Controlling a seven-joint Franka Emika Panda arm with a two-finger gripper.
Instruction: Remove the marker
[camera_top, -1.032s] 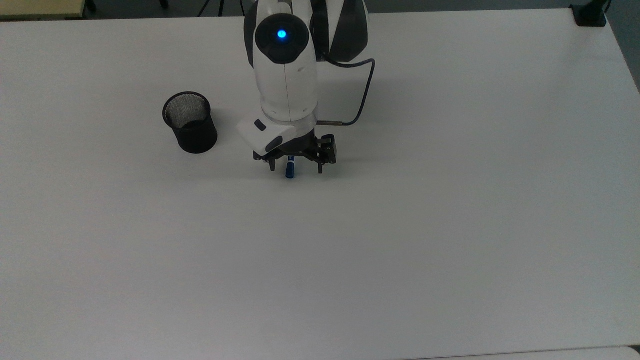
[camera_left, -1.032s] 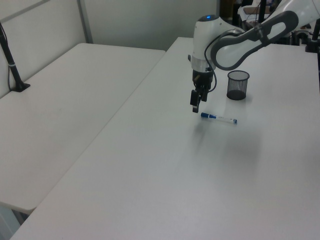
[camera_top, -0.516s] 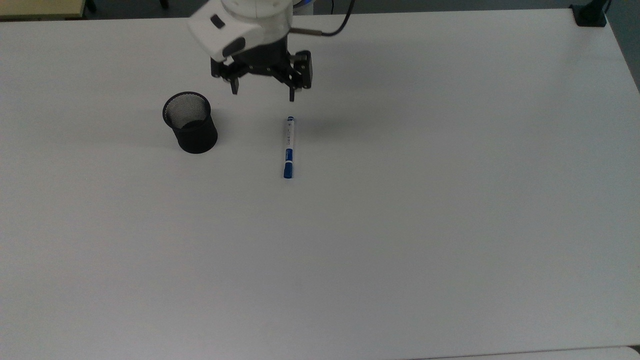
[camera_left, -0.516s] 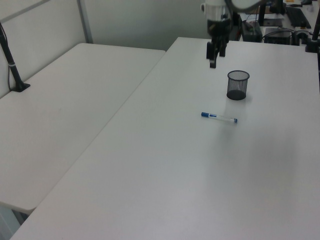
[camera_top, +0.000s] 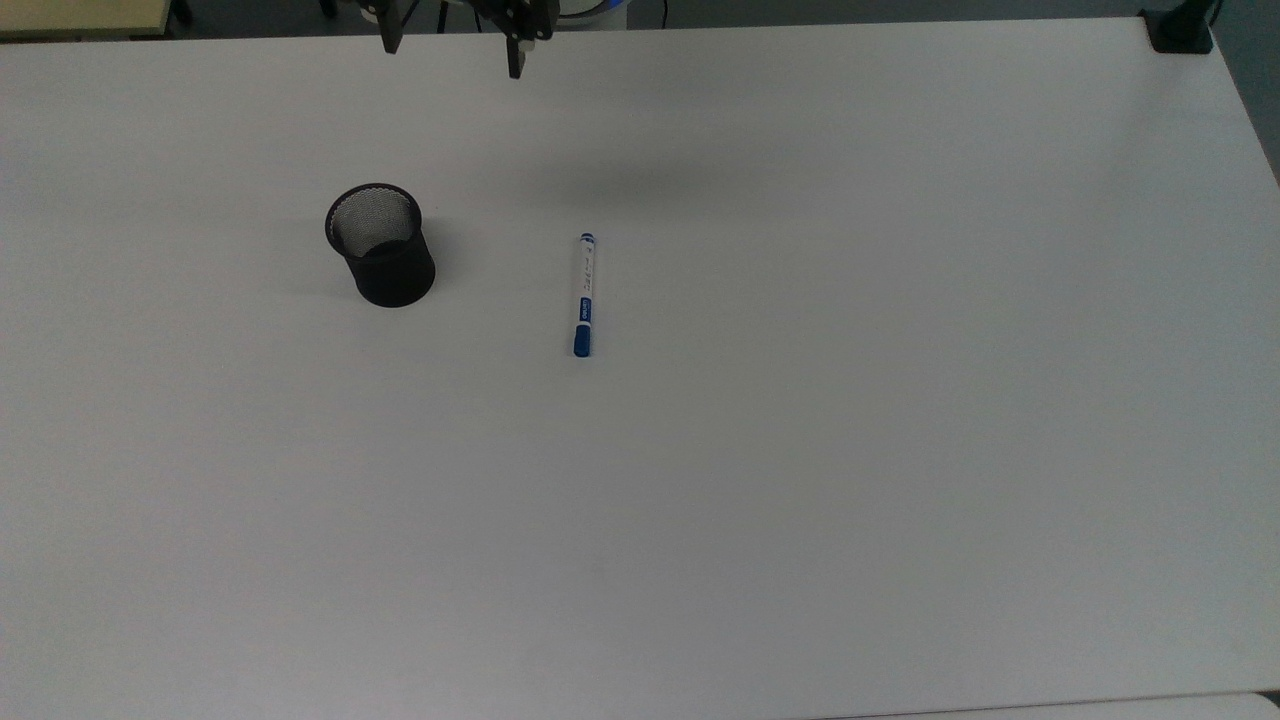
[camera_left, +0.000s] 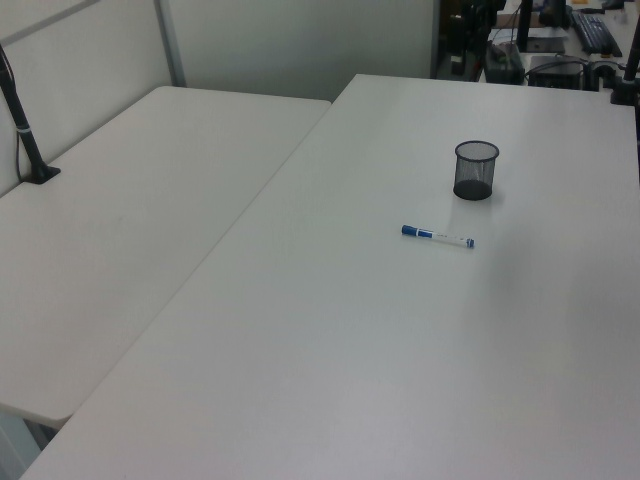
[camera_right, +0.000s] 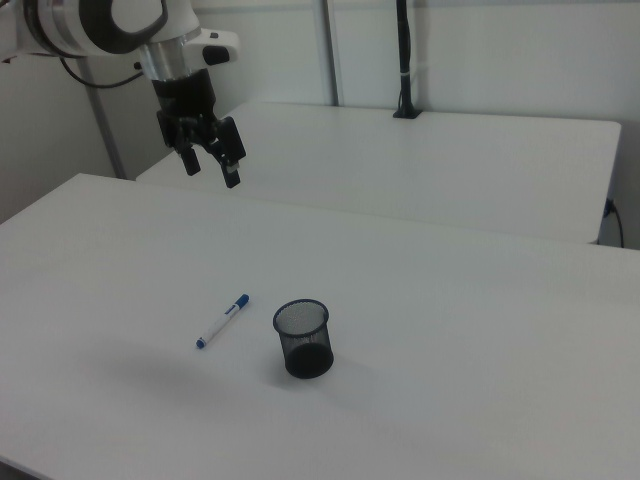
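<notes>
High up, tool (camera_right: 211, 171) spread, empty.

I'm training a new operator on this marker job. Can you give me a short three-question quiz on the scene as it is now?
1. True or false: the marker lies flat on the table.
2. The cup is: A) upright, B) tipped over, C) held by the hand.
3. Is the hand open or shut, and does it hold anything?

Key: 1. True; it lies beside the cup, not touching it. 2. A. 3. Open and empty, raised above the table.
</notes>
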